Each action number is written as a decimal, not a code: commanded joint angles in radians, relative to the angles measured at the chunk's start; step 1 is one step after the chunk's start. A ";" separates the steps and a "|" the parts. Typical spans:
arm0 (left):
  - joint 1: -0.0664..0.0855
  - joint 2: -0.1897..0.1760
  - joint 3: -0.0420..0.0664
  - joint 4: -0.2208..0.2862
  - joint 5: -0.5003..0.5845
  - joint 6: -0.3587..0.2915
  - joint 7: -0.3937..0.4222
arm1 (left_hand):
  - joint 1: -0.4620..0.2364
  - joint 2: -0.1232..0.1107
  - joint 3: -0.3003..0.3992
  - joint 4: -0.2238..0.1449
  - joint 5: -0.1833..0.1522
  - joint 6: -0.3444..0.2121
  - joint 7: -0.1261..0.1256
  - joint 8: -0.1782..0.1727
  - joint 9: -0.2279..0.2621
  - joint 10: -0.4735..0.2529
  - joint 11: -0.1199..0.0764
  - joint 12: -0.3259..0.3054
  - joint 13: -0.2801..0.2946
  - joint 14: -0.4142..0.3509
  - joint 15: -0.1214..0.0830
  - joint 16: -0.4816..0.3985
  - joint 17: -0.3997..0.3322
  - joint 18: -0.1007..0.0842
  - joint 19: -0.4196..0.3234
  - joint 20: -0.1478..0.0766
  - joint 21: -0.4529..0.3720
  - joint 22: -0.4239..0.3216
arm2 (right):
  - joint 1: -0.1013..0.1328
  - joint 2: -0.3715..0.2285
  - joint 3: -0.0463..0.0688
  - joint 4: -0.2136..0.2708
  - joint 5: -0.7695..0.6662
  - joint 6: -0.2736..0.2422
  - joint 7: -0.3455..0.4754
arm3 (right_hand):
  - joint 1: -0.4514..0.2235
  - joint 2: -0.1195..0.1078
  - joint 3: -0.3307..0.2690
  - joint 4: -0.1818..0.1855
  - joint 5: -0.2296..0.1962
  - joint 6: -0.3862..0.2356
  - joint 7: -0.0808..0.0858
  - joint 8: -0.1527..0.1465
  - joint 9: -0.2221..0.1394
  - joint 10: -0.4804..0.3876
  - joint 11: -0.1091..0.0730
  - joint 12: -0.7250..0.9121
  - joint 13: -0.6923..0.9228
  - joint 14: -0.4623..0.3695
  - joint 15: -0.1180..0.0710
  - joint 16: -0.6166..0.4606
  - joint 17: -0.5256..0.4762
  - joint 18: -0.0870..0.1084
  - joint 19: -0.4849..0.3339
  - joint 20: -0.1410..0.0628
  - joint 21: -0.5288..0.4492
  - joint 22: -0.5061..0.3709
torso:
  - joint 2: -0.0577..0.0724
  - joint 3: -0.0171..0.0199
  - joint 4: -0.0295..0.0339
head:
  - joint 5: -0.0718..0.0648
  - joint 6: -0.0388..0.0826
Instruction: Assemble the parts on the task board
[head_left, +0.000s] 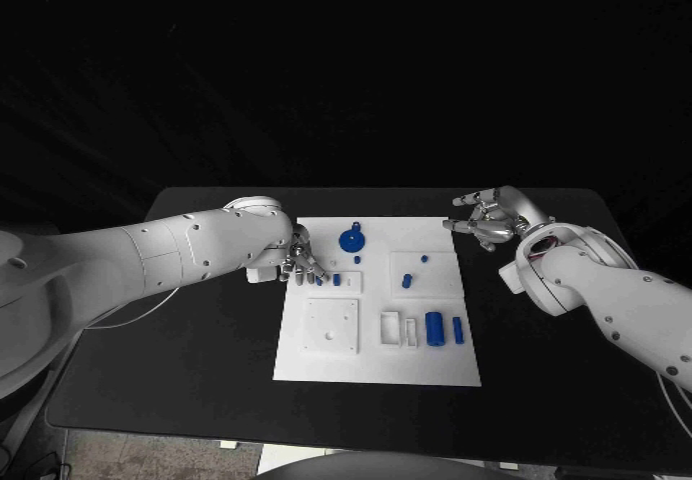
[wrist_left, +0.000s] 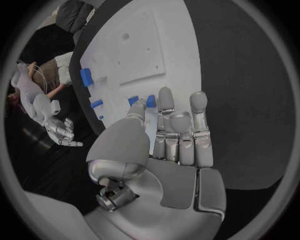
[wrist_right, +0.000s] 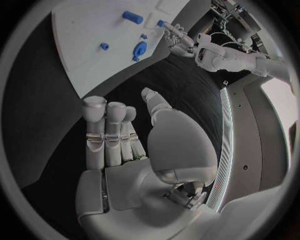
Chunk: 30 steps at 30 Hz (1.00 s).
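Observation:
The white task board lies in the middle of the black table. My left hand hovers at its left edge, fingers bent, fingertips right by two small blue pieces on a raised white block. It has one of these pieces between thumb and index finger. My right hand hangs over the bare table beyond the board's far right corner, fingers loosely bent and apart, holding nothing. A round blue part sits at the board's far edge. A blue cylinder and a blue bar lie at the near right.
Two more small blue pieces stand mid-board. A square white plate with holes lies at the board's near left, and a white slotted holder beside the cylinder. Black table surrounds the board.

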 joint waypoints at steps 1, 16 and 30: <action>-0.004 -0.002 -0.003 -0.002 -0.009 0.001 -0.020 | -0.004 -0.019 0.000 0.013 -0.049 -0.004 0.008 0.001 0.001 0.041 0.002 -0.006 0.001 -0.006 0.003 -0.003 -0.002 -0.013 0.000 0.002 -0.004 0.018 | -0.001 0.001 0.000 0.000 -0.006 0.012 0.006 | -0.007 -0.002 -0.003 0.001 0.003 -0.004 0.001 -0.003 0.001 -0.004 -0.003 -0.002 0.001 0.000 -0.003 -0.001 0.001 0.016 0.007 0.002 -0.003 0.080 | 0.000 -0.0001 -0.0003 | 0.001 0.000; -0.004 -0.020 0.001 0.007 0.033 -0.035 -0.004 | -0.015 -0.190 0.074 0.232 -0.366 -0.009 0.011 0.011 0.012 0.043 0.004 -0.003 0.003 -0.005 0.003 -0.002 -0.003 -0.012 0.002 0.002 -0.005 0.018 | -0.001 0.005 0.000 -0.002 -0.006 0.018 0.004 | -0.007 -0.002 -0.003 0.001 0.003 -0.004 0.001 -0.003 0.001 -0.004 -0.003 -0.002 0.001 0.000 -0.003 -0.001 0.001 0.016 0.007 0.002 -0.003 0.080 | -0.001 0.0003 -0.0013 | 0.001 0.000; 0.010 -0.067 0.051 0.039 0.169 -0.192 0.131 | 0.031 -0.093 0.077 0.109 -0.285 -0.060 0.041 -0.031 -0.080 -0.036 0.024 -0.082 -0.031 -0.064 0.031 -0.047 -0.030 -0.009 -0.030 0.025 -0.062 0.000 | -0.001 0.002 0.000 -0.003 -0.006 0.016 0.004 | -0.007 -0.002 -0.003 0.001 0.003 -0.004 0.001 -0.003 0.001 -0.004 -0.003 -0.002 0.001 0.000 -0.003 -0.001 0.001 0.016 0.007 0.002 -0.003 0.080 | 0.000 0.0003 0.0011 | -0.006 0.007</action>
